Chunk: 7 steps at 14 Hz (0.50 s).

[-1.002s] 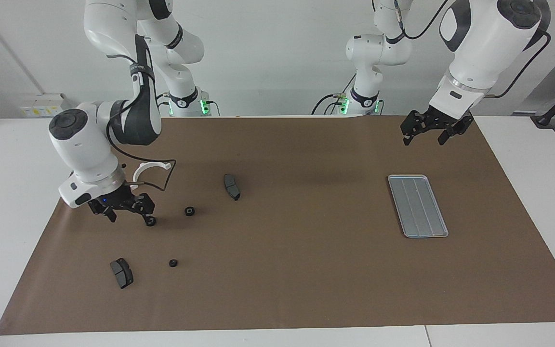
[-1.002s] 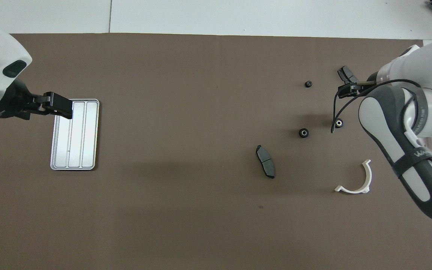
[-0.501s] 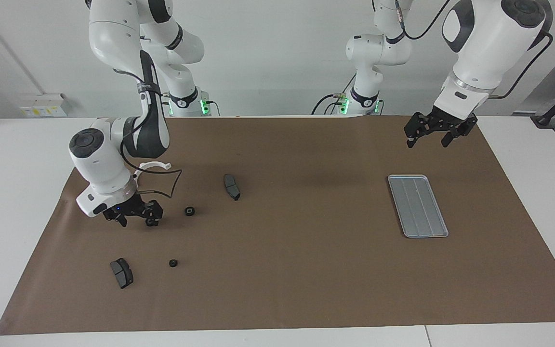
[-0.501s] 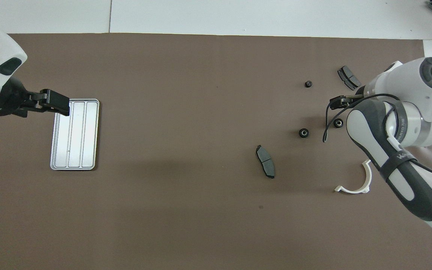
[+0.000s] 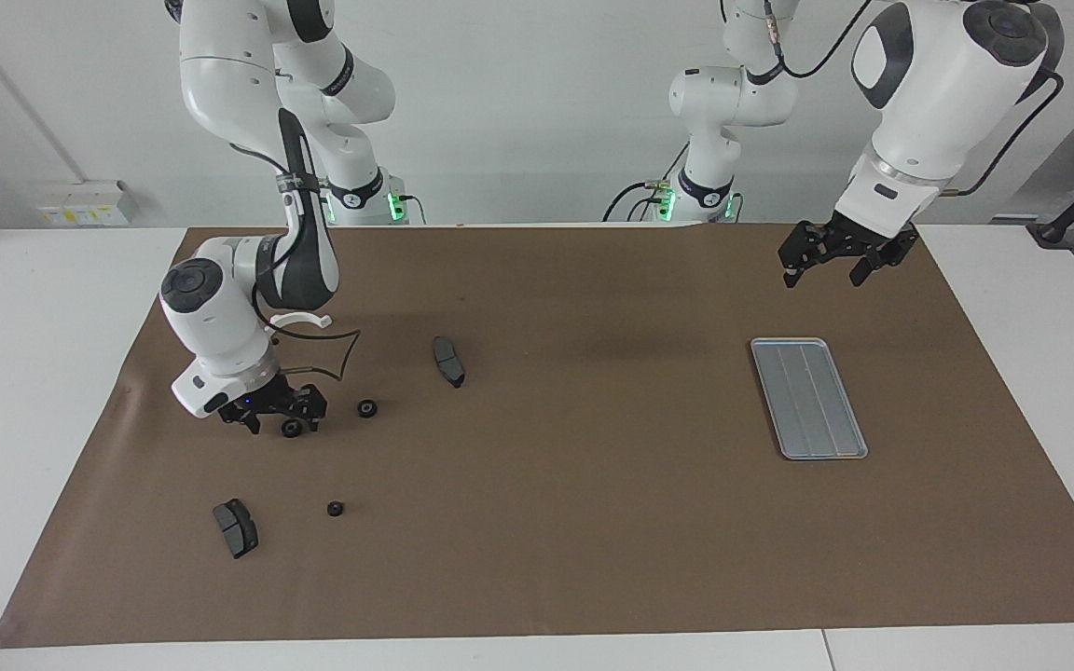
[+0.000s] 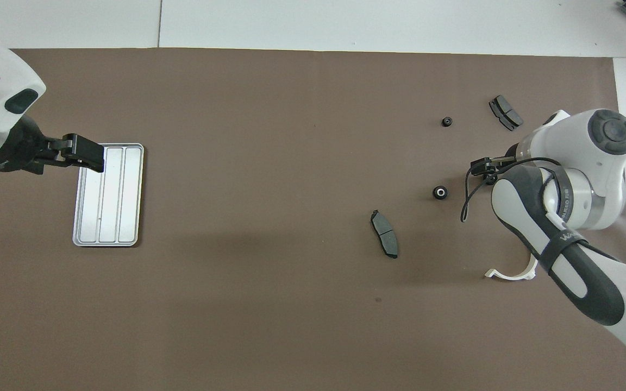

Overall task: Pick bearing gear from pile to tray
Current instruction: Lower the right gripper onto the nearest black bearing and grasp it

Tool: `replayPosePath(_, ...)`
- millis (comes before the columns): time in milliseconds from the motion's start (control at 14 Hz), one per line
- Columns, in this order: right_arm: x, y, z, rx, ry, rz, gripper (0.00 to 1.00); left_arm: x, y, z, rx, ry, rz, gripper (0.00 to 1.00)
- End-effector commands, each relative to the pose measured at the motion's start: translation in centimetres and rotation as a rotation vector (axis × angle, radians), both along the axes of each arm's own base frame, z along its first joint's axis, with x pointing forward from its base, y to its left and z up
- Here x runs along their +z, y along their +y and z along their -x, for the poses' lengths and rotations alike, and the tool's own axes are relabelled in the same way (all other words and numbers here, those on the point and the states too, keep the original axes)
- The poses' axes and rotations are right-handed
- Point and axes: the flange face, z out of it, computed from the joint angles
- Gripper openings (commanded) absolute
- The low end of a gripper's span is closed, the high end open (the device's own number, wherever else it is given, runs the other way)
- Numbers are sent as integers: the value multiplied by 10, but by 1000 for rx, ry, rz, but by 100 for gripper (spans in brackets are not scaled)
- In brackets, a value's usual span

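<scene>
The right gripper [image 5: 281,421] sits down at the brown mat, its still-parted jaws straddling a small black round gear [image 5: 292,428] that lies between its fingertips; the grooved silver-grey metal tray [image 5: 808,398] lies well apart at the left arm's end, where the left gripper [image 5: 833,259] waits open

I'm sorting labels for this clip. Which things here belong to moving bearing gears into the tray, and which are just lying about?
Belong to the job:
- three gears
- tray
- right gripper, down around the first gear
- left gripper, waiting up near the tray

Just lying about:
- two brake pads
- white bracket
</scene>
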Motion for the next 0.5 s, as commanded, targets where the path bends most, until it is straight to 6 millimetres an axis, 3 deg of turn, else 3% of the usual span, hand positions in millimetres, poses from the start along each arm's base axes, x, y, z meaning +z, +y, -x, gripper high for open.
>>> replayPosePath(0, -1, -3, 11, 31, -2, -5, 78, 1, -1, 9, 4, -14, 11, 100)
replayPosePath(143, -1, -3, 13, 31, 0, -5, 70, -1, 0, 9, 4, -19, 11, 100)
replayPosePath(430, -11, -5, 19, 39, 0, -4, 69, -4, -4, 11, -3, -20, 12, 100)
